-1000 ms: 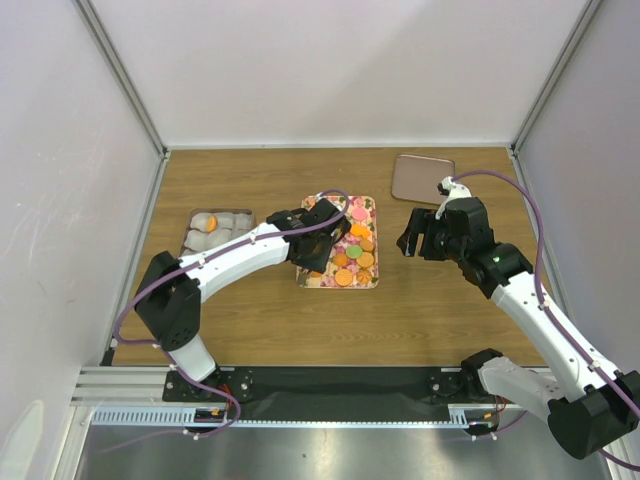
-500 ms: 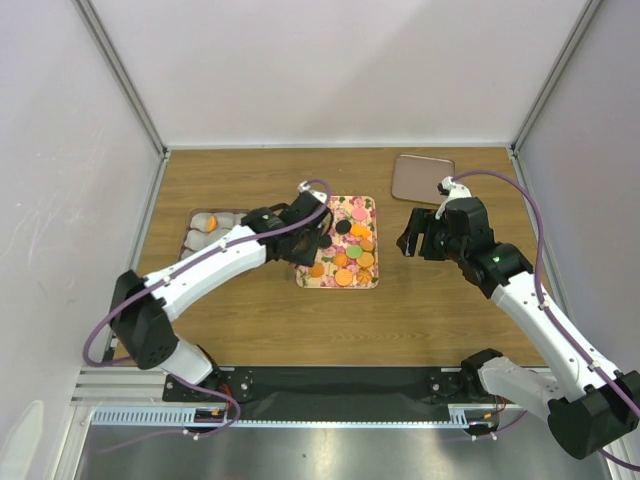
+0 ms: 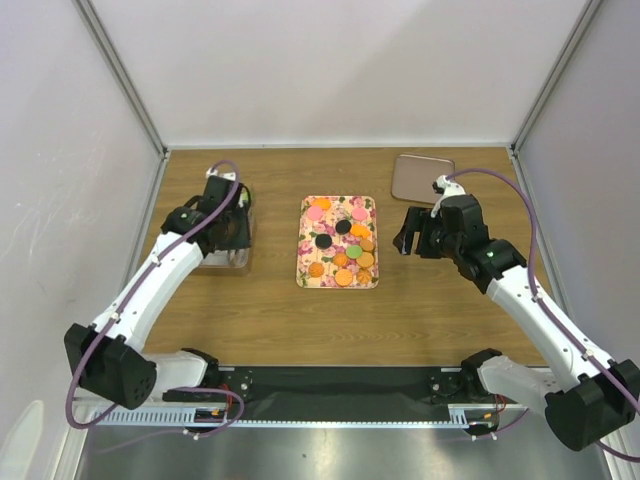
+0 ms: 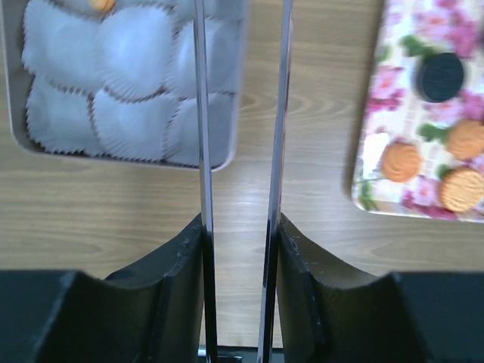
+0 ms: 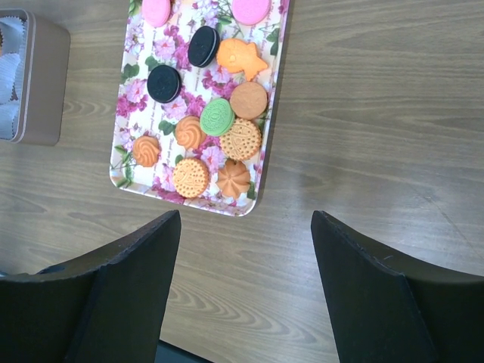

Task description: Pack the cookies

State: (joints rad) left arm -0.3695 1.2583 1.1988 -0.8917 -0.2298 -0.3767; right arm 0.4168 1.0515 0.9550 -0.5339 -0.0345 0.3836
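Several cookies (image 3: pixel 342 256), orange, green, pink and black, lie on the flowered tray (image 3: pixel 303 281); they also show in the right wrist view (image 5: pixel 218 118). One orange cookie (image 4: pixel 102 4) lies in the tin (image 4: pixel 13 136) among the white paper cups (image 4: pixel 128 53). My left gripper (image 3: pixel 232 215) hangs over the tin (image 3: pixel 203 262). Its two thin blades (image 4: pixel 201 113) stand a little apart, their tips out of the wrist view. A small dark green bit shows at its far end in the top view; I cannot tell whether it is a cookie. My right gripper (image 3: pixel 410 240) is wide open and empty (image 5: pixel 246 219), right of the tray (image 5: pixel 257 204).
A brown lid (image 3: pixel 422 178) lies flat at the back right, behind the right gripper. The tin's corner shows at the top left of the right wrist view (image 5: pixel 45 76). Grey walls close in the table on three sides.
My left gripper has left the tray and swung left to above the tin. The right gripper has barely moved and stays open.
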